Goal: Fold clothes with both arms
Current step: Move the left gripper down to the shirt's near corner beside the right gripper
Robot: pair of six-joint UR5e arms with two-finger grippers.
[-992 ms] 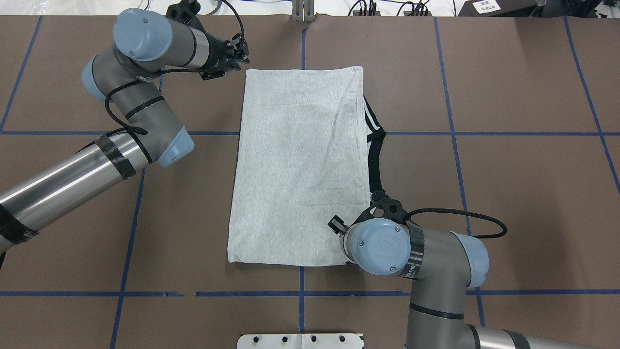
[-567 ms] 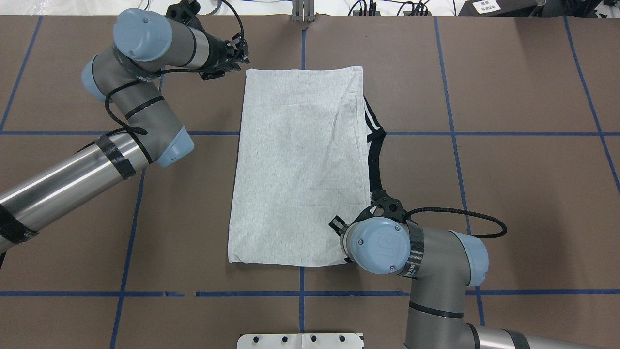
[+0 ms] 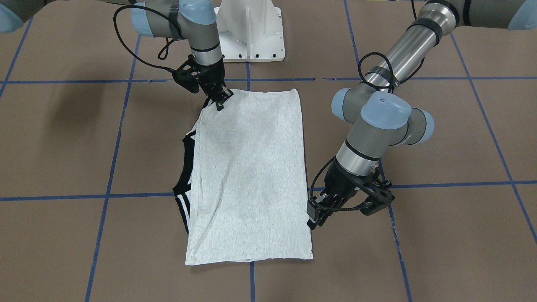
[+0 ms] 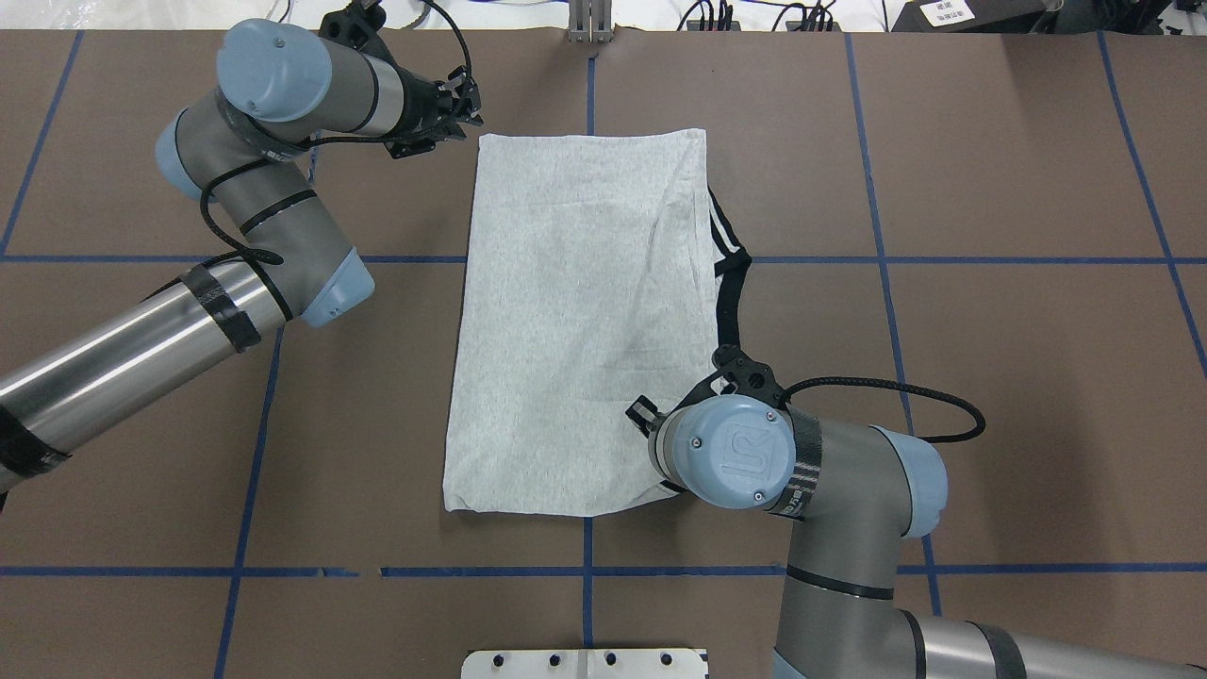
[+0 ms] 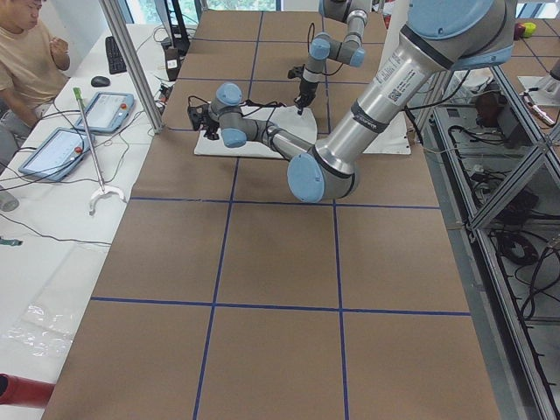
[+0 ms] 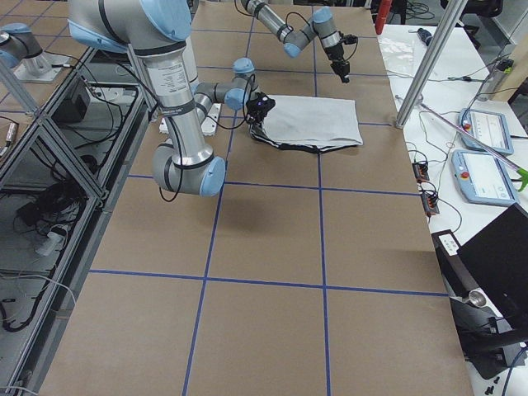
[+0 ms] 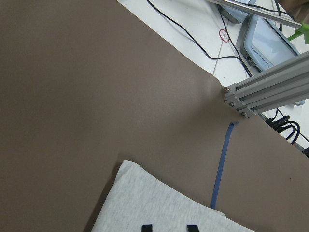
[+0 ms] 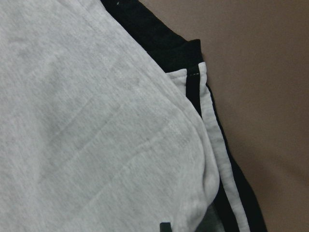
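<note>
Grey T-shirt [image 4: 575, 321] lies half-folded; overhead, right gripper [image 3: 220, 104] seems pinched on its five-o'clock corner, while left gripper [image 7: 170, 227], spread, hovers near the eleven-o'clock corner.

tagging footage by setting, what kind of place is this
Most likely a robotics lab: a left arm and a right arm reach over a T-shirt on a brown-covered table marked with a blue tape grid. Teach pendants lie beside it, and an operator sits alongside.
</note>
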